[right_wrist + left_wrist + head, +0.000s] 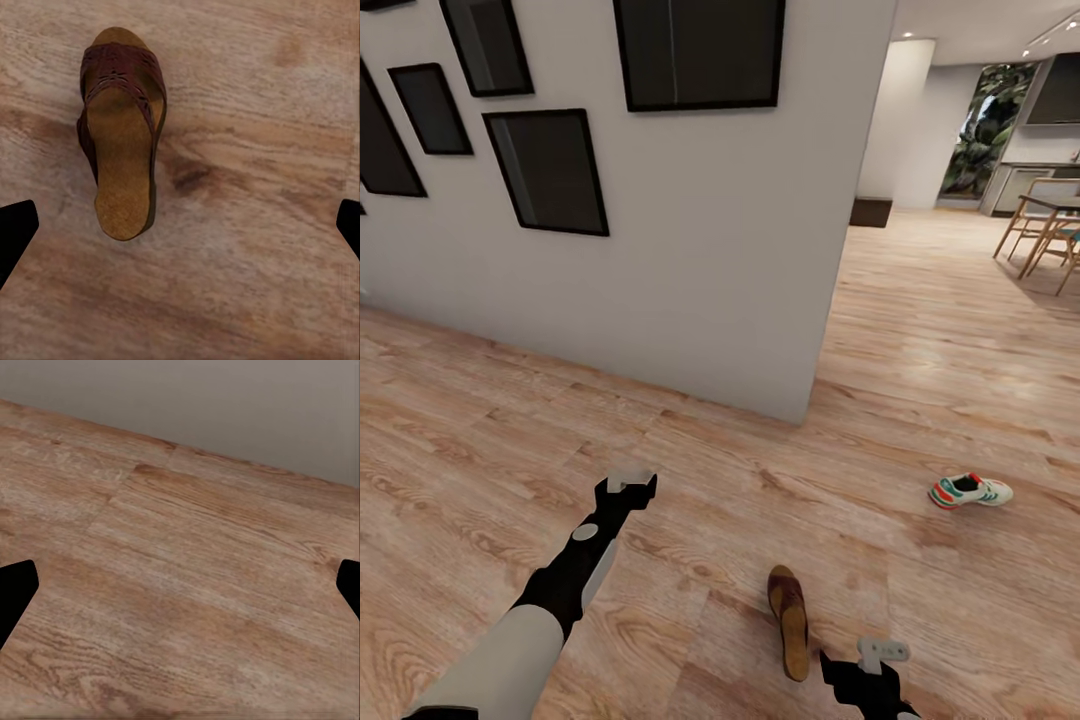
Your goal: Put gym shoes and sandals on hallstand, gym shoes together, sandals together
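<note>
Head view: one sandal (789, 620), tan footbed with dark reddish-brown strap, lies flat on the corridor floor (920, 400) just beside the right claw (865, 668), which is partly cut off by the frame edge; one gym shoe (970, 491), white with green stripes and red-orange accents, rests well apart near the wall corner (800, 300); left claw (628, 488) hangs over bare planks. Left wrist view: left claw (180, 585) spread wide, empty, over floor and wall base. Right wrist view: right claw (180, 225) wide, empty; sandal (121, 131) ahead, strap pattern perforated.
</note>
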Controlling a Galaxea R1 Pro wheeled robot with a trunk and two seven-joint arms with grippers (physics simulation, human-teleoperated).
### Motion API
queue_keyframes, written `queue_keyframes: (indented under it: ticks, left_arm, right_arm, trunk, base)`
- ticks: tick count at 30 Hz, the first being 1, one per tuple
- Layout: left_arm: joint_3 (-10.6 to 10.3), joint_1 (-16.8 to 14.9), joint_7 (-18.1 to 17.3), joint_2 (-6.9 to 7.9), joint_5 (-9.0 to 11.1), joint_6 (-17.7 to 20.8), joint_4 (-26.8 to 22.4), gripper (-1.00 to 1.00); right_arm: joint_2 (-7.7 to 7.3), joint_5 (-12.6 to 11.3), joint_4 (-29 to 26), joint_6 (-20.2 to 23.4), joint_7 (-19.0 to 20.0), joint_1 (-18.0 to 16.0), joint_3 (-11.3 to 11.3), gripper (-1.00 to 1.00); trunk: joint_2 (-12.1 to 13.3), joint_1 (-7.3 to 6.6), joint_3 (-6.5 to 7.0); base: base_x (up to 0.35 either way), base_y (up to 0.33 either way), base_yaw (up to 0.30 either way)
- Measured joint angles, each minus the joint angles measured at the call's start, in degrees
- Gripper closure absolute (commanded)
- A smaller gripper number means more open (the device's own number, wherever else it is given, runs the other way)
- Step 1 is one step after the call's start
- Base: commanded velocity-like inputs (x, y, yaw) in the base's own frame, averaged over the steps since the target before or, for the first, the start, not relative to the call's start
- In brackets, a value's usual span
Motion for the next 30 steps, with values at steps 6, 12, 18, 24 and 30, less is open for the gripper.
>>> queue_keyframes:
  ticks: [6, 12, 18, 24, 30]
  left_arm:
    - [0.0, 0.0, 0.0, 0.09, 0.0, 0.1, 0.1, -1.00]
    - [0.0, 0.0, 0.1, 0.10, 0.0, 0.1, 0.0, -1.00]
    - [0.0, 0.0, 0.2, 0.14, 0.0, 0.1, 0.0, -1.00]
    - [0.1, 0.0, 0.2, 0.22, 0.1, 0.2, 0.1, -1.00]
    - [0.0, 0.0, 0.2, 0.20, 0.0, 0.2, 0.1, -1.00]
  right_arm:
    - [-0.04, -0.1, -0.1, -0.4, 0.0, 0.0, 0.0, -1.00]
    - [-0.07, -0.1, -0.1, -0.5, 0.0, 0.0, 0.0, -1.00]
    - [-0.05, -0.1, -0.2, -0.5, 0.0, 0.0, 0.0, -1.00]
    - [-0.06, -0.1, -0.2, -0.5, 0.0, 0.0, 0.0, -1.00]
    - [-0.01, -0.1, -0.1, -0.4, -0.1, 0.0, 0.2, -1.00]
  trunk:
    - [-2.4, 1.32, -1.32]
    - [-2.4, 1.32, -1.36]
    - [-2.4, 1.32, -1.36]
    - [-2.4, 1.32, -1.37]
    - [-2.8, 1.54, -1.88]
  base:
    - [0.000, 0.000, 0.032]
    - [0.000, 0.000, 0.005]
    - [0.000, 0.000, 0.001]
    - [0.000, 0.000, 0.000]
    - [0.000, 0.000, 0.018]
